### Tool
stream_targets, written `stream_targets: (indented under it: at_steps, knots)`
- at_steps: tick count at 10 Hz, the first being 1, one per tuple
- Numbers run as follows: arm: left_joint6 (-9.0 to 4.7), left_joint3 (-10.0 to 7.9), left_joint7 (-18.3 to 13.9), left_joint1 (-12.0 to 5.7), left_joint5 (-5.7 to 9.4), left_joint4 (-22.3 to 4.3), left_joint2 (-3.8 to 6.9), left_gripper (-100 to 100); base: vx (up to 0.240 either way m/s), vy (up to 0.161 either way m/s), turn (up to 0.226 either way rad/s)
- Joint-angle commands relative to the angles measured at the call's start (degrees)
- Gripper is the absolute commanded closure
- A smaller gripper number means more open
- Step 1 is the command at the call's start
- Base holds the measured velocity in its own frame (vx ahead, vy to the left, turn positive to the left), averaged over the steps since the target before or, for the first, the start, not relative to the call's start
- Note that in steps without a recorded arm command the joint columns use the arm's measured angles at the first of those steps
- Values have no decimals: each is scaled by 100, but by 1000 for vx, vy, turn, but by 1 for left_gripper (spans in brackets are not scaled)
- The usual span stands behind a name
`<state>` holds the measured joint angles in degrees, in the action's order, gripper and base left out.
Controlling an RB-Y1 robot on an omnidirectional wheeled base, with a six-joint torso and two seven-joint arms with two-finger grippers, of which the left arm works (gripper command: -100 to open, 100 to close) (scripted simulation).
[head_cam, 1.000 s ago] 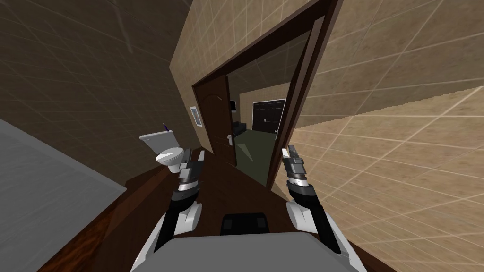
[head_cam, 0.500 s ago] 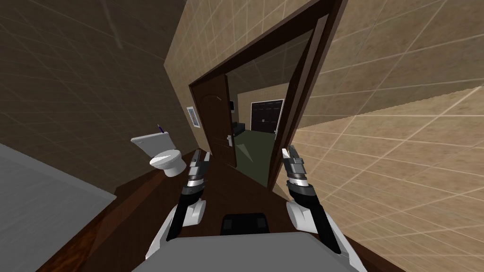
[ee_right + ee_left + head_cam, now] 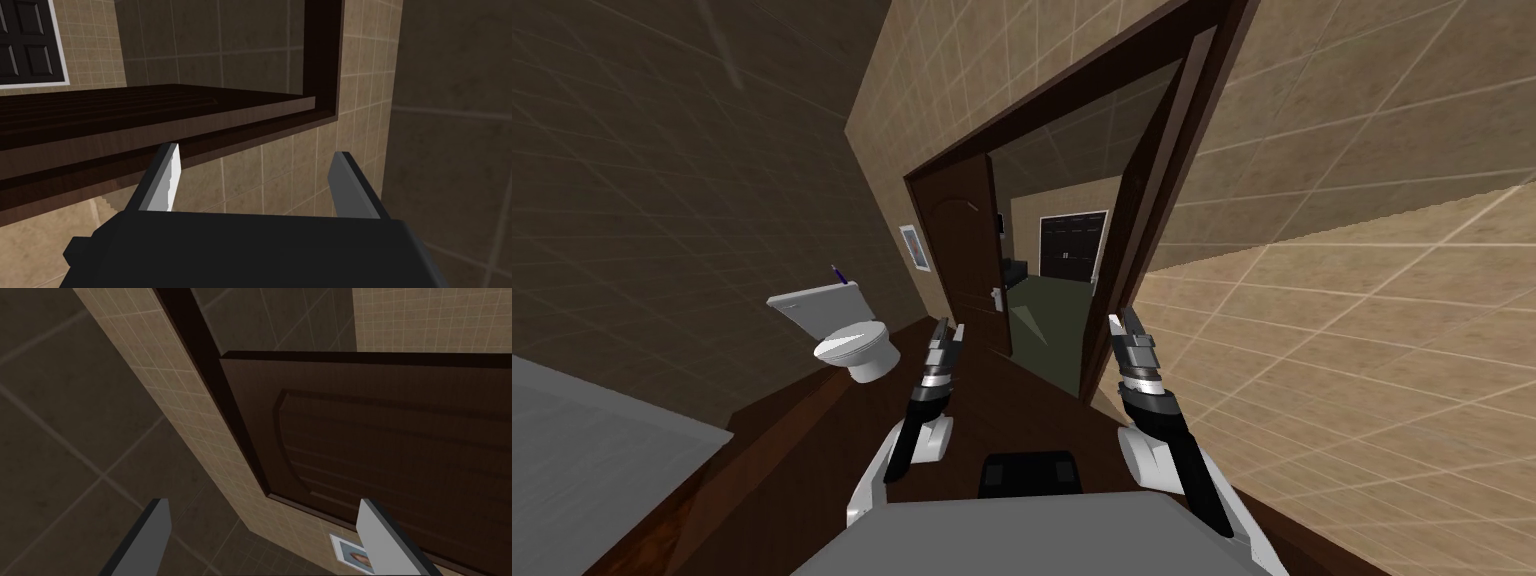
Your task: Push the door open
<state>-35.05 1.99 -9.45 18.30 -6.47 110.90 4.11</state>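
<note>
While left hand (image 3: pixel 949 329) and right hand (image 3: pixel 1124 322) gape | dark door (image 3: pixel 967 262) open | tan tiled walls (image 3: pixel 1362 300)

door (image 3: pixel 390 438) cut off at view's edge, wall picture (image 3: pixel 350 550) — half behind left fingers (image 3: pixel 375 533)

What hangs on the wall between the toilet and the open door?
A small framed picture, beside the dark door and past the toilet; the head view shows it.

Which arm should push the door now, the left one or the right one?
Probably the left. The left pincer is open and points at the dark door, still well short of it. The right pincer sits by the door frame, across the opening.
</note>
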Motion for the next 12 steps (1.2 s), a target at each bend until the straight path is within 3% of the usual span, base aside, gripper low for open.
stream_targets:
  at_steps: [1,2,5,7,8,10,11,12]
  knots:
    - [11,8,-65,-183,-21,-286,44,-100,69,103,-101]
    - [19,8,-110,-313,-33,-464,78,-100,68,109,-98]
    - [27,8,-154,-442,-44,-762,112,-100,36,58,-39]
    - [43,9,-245,-706,-68,-1165,180,-100,54,67,-86]
    - [43,9,-245,-706,-68,-1210,180,-100,37,77,-42]
    - [60,9,-340,-981,-92,-1601,248,-100,52,77,-87]
    - [60,9,-340,-981,-92,-1677,248,-100,38,69,-39]
    - [68,10,-387,-1119,-104,-1882,282,-100,36,73,-46]
